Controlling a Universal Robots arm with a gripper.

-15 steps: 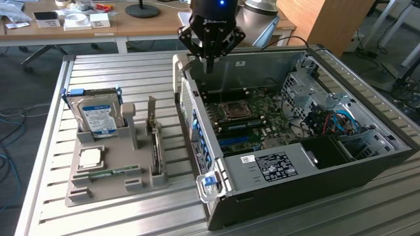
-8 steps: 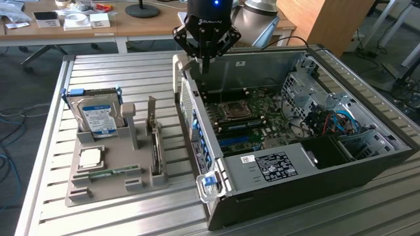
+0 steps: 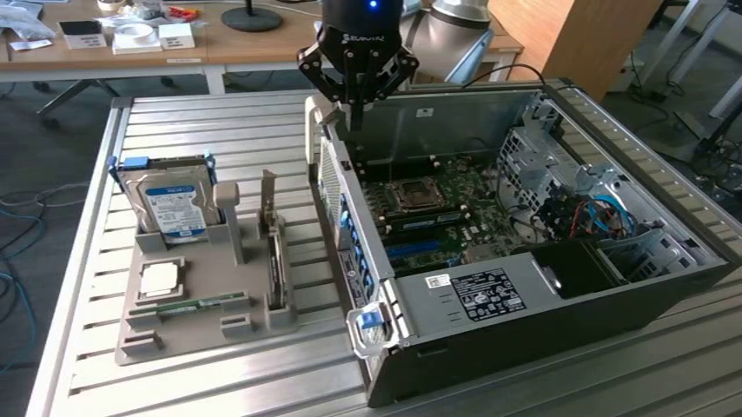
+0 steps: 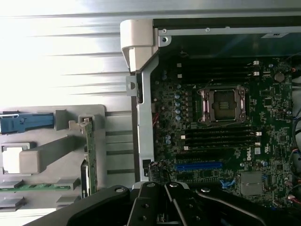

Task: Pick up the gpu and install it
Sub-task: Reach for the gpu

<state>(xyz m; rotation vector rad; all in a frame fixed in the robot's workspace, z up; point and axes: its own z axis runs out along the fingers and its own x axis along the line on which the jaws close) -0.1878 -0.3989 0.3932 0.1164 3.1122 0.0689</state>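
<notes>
GPU stands on edge in a slot of the grey tray, at 9 o'clock from the open PC case in the exterior view. Hard drive sits at the GPU's 10 o'clock. Gripper hangs over the case's far left corner, at the GPU's 1 o'clock, well apart from it. Fingers pressed together, nothing held. Motherboard lies exposed inside the case.
</notes>
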